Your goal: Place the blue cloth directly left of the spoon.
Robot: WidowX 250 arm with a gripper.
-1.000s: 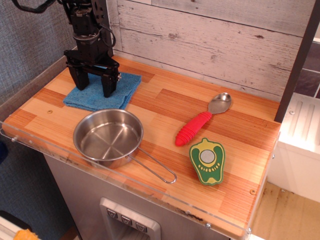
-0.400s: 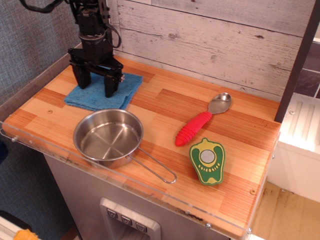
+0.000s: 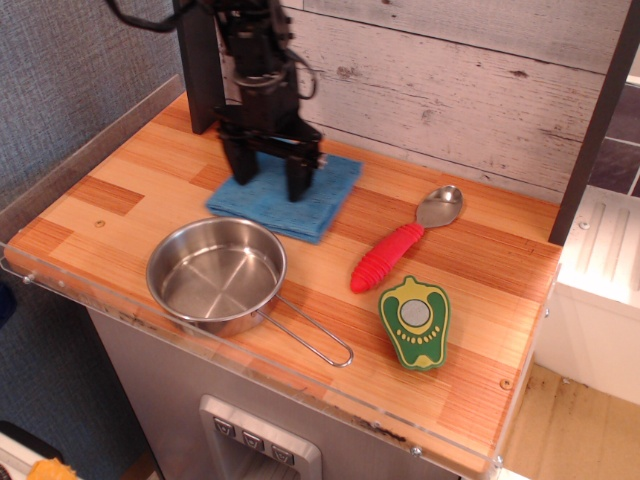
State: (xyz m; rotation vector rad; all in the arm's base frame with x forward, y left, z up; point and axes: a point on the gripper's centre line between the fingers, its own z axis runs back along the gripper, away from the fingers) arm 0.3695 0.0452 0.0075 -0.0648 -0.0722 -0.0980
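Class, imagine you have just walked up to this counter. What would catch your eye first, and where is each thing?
Most striking is the black gripper planted on the blue cloth at the back of the wooden counter, fingers spread apart. To its right, the spoon with its bright red handle lies diagonally. A shiny steel pan sits at the front left, and a green pepper-shaped toy lies at the front right.

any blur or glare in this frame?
observation.image: the claw and arm are motion-blurred over the blue cloth; static items stay sharp; soft highlights glint on the steel pan and the spoon bowl; lighting is even, shadows faint.
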